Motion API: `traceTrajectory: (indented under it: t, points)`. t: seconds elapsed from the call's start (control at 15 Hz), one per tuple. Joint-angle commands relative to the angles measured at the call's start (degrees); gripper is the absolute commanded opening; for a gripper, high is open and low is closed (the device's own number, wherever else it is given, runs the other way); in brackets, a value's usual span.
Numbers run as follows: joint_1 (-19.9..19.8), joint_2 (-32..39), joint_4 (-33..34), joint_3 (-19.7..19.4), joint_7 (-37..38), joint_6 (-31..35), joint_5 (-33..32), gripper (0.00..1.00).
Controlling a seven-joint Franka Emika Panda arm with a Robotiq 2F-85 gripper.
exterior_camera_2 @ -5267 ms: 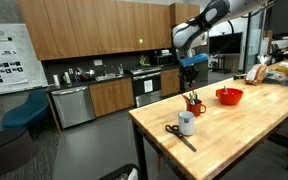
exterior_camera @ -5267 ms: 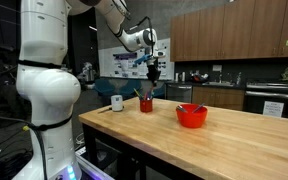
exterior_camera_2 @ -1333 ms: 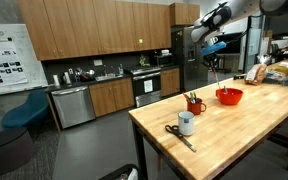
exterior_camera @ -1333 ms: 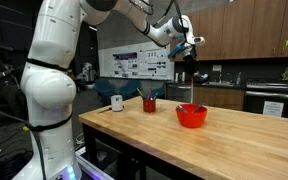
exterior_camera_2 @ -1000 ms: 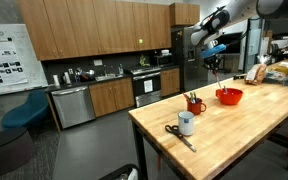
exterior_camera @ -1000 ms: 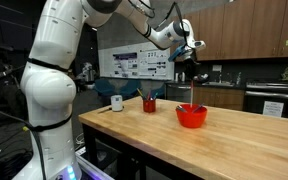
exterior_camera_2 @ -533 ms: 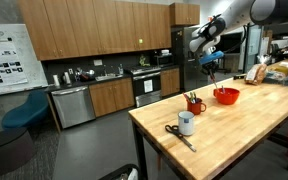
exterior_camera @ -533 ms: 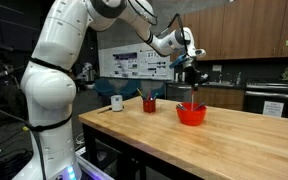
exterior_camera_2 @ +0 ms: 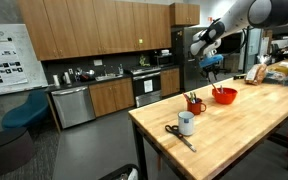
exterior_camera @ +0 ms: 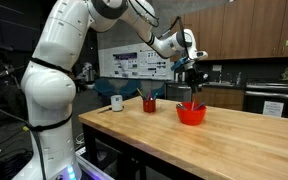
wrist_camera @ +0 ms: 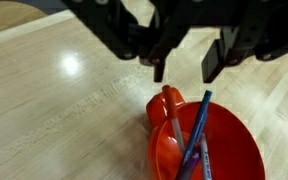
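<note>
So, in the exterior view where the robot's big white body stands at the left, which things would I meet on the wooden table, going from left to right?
white mug → red cup with sticks standing in it → red bowl
</note>
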Motion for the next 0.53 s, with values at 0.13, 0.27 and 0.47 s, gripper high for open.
traceTrajectory:
  t: [0.13,0.27,0.47]
  points:
    - [0.1,0.2,0.3,-0.2,-0.2,-0.2,0.1,0.6]
    - [0.1,0.3,0.3,-0.2,-0.2,-0.2,0.1,0.6]
    - [0.1,0.3,0.3,-0.2,-0.2,-0.2,0.1,0.6]
